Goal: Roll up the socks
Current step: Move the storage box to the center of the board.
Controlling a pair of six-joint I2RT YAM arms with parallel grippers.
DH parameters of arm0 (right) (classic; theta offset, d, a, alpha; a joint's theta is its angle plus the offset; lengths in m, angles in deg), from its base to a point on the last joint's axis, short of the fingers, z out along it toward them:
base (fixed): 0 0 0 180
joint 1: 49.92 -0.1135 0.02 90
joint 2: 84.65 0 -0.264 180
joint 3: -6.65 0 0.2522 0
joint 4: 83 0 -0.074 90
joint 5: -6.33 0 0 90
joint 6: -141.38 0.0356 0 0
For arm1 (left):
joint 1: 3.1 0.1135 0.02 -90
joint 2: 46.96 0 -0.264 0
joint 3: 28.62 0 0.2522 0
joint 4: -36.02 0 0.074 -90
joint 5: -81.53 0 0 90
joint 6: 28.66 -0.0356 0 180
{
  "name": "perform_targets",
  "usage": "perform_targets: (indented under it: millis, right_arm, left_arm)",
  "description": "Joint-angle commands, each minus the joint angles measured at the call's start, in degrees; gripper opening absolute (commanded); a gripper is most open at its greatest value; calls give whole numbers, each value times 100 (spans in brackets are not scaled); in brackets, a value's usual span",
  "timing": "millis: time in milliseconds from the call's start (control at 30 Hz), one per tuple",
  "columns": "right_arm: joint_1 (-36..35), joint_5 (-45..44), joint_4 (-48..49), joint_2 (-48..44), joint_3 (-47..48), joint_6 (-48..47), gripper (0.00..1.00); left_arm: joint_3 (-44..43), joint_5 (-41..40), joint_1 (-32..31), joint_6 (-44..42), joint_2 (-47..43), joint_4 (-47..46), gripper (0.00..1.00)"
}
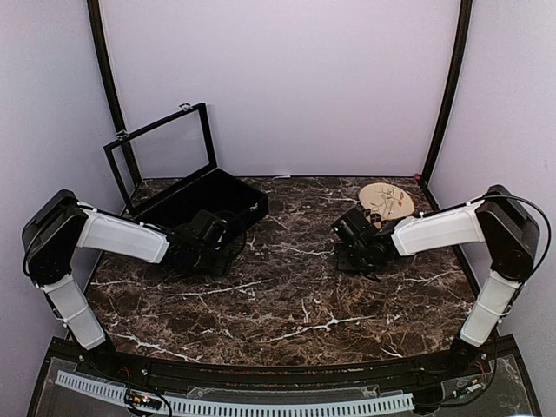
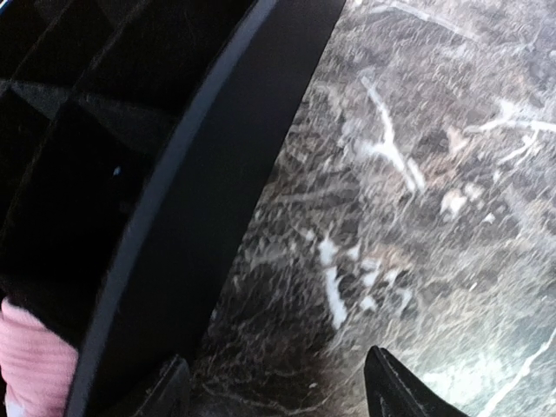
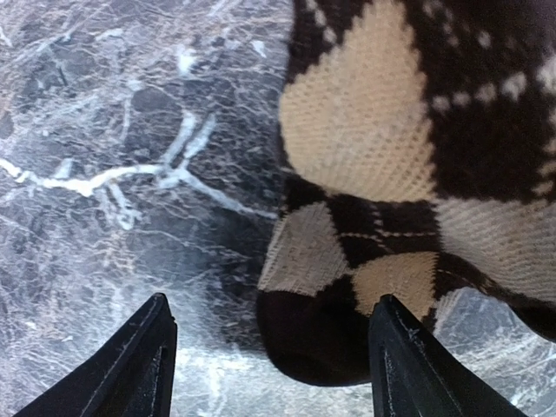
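The black sock (image 3: 391,174) with tan and brown argyle diamonds lies on the marble in the right wrist view. Its dark toe end sits between the fingers of my right gripper (image 3: 274,365), closer to the right finger, and the jaws stand wide open around it. In the top view the right gripper (image 1: 352,252) hides part of this sock. A bit of the pink sock (image 2: 30,365) shows at the bottom left edge of the left wrist view, on the box side of the rim. My left gripper (image 2: 282,395) is open over bare marble beside the box wall, seen from above at the left gripper (image 1: 224,248).
A black box (image 1: 204,195) with its glass lid (image 1: 165,152) raised stands at the back left, its wall (image 2: 217,217) right beside my left fingers. A round tan plate (image 1: 389,200) lies at the back right, just behind the right gripper.
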Motion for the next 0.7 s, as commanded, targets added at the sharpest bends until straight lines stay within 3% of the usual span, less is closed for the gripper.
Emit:
perform_targets:
  millis: [0, 133, 233, 333, 400, 667]
  right_arm:
    - [46, -175, -333, 90, 93, -51, 68]
    - [46, -9, -408, 133, 3, -31, 60]
    - [39, 169, -347, 168, -96, 0, 45]
    - [39, 247, -327, 167, -110, -5, 23]
    - [31, 246, -374, 163, -52, -30, 1]
    - [-172, -20, -587, -112, 303, -257, 0]
  left_arm:
    - [61, 334, 100, -145, -282, -424, 70]
    - [48, 539, 63, -170, -415, -522, 69]
    - [19, 539, -33, -203, -522, -549, 69]
    - [-40, 499, -131, -247, -547, -547, 70]
    - [-84, 482, -169, -260, -539, -530, 70]
    - [-156, 462, -278, -264, -620, -507, 70]
